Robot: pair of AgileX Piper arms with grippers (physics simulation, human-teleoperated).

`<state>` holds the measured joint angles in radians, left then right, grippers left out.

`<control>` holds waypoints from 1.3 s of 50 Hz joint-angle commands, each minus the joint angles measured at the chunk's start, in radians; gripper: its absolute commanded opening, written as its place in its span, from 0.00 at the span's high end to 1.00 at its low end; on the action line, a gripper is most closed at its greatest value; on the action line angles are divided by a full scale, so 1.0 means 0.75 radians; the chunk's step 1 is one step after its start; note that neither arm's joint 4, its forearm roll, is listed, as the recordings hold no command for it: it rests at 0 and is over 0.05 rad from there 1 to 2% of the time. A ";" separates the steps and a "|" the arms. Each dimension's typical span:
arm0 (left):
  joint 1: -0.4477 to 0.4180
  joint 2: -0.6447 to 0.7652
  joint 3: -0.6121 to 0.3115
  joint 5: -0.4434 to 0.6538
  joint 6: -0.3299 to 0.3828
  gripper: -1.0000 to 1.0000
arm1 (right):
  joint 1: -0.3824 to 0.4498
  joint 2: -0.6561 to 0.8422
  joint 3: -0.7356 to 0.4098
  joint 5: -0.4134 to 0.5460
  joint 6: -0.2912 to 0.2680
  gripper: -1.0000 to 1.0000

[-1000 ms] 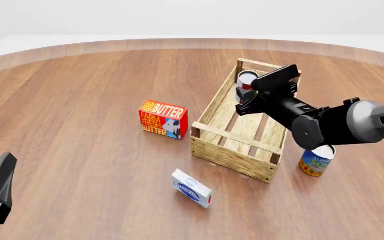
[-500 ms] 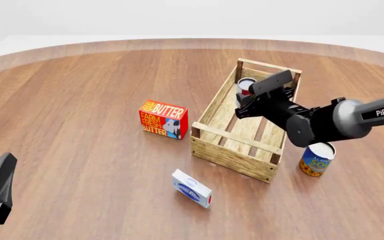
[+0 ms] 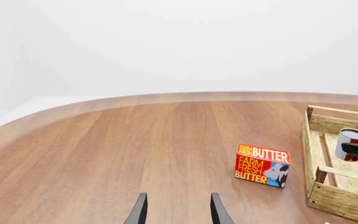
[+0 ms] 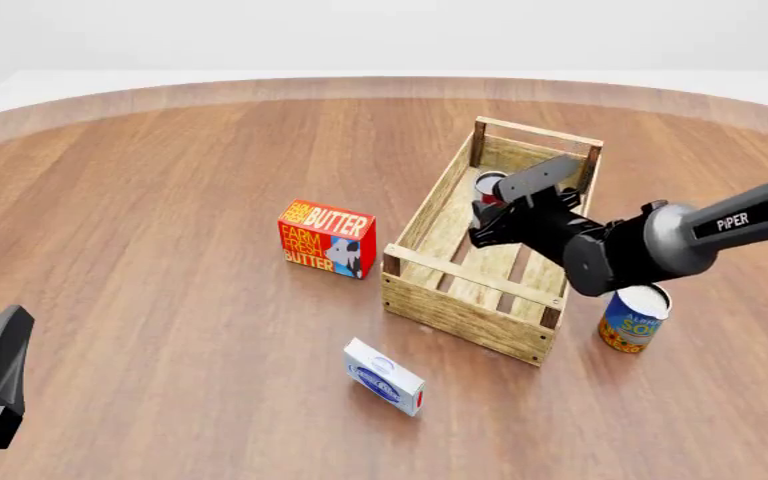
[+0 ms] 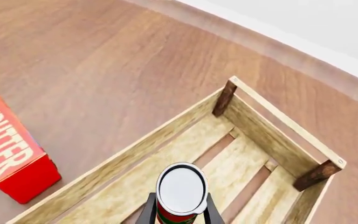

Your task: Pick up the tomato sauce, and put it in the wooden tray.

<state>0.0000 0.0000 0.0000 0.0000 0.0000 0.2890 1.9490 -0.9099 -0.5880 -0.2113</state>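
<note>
The tomato sauce (image 4: 492, 184), a small can with a red label and white top, sits low inside the far end of the wooden tray (image 4: 458, 315). My right gripper (image 4: 495, 207) is shut on it. In the right wrist view the can (image 5: 181, 186) stands upright between the fingers (image 5: 148, 212) over the tray's floor slats (image 5: 241, 161); whether it touches them I cannot tell. In the left wrist view the can (image 3: 351, 141) shows inside the tray (image 3: 328, 198). My left gripper (image 3: 177, 212) is open above bare table at the near left, far from both.
A red butter box (image 4: 327, 238) stands left of the tray. A small white-and-blue box (image 4: 384, 377) lies in front of it. A blue-and-orange can (image 4: 631, 318) stands by the tray's near right corner, under my right arm.
My right gripper has lowered the tomato sauce from above the tray's far rim down inside the tray. The left arm has not moved.
</note>
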 commanded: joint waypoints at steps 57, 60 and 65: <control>0.000 0.000 0.000 0.000 0.000 0.00 | -0.017 0.139 -0.065 0.022 0.000 1.00; 0.000 0.000 0.000 0.000 0.000 0.00 | -0.018 0.140 -0.066 0.022 -0.001 1.00; 0.000 0.000 0.000 0.000 0.000 0.00 | -0.020 0.140 -0.073 0.033 0.004 0.00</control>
<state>0.0000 0.0000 0.0000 0.0000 0.0000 0.2760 2.0499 -0.9580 -0.5701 -0.2225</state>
